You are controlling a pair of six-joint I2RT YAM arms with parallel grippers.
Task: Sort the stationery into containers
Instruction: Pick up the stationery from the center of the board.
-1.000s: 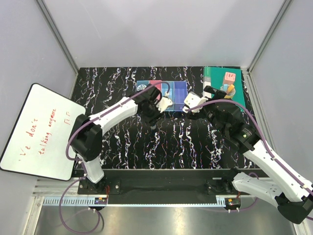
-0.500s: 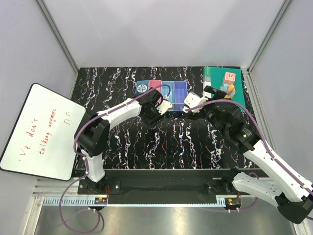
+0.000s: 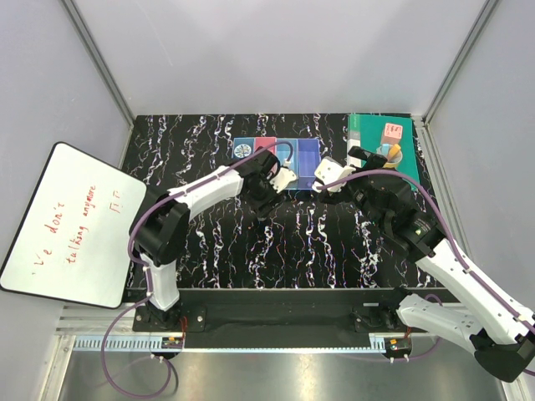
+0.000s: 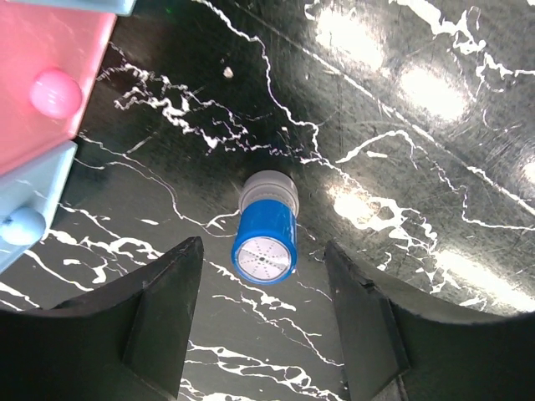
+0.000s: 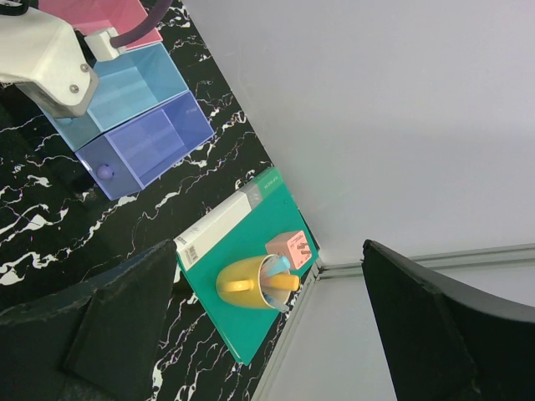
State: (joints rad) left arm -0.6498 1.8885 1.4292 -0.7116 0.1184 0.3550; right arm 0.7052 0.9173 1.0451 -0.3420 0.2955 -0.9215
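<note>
A blue cylinder with a pale top (image 4: pixel 266 238) stands upright on the black marbled table, its near end between the tips of my open left gripper (image 4: pixel 263 251). That gripper (image 3: pixel 264 203) sits just in front of the bins, and in the top view the arm hides the cylinder. The four bins stand in a row: light blue (image 3: pixel 243 150) holding a round blue disc (image 3: pixel 242 150), pink (image 3: pixel 265 146), blue (image 3: pixel 289 163), purple (image 3: pixel 308 159). My right gripper (image 3: pixel 361 155) is open and empty (image 5: pixel 269 246), facing the yellow mug (image 5: pixel 247 282), which holds an orange-yellow stick (image 5: pixel 286 282) and a pale blue item (image 5: pixel 280 266).
The mug and a pink cube (image 5: pixel 288 246) sit on a green book (image 5: pixel 251 317) at the back right corner. A whiteboard (image 3: pixel 67 221) leans at the left. The pink bin (image 4: pixel 42 50) and light blue bin (image 4: pixel 29 196) are close on the left gripper's left.
My left gripper has come down toward the table and opened wider over the blue cylinder. The right arm has not moved.
</note>
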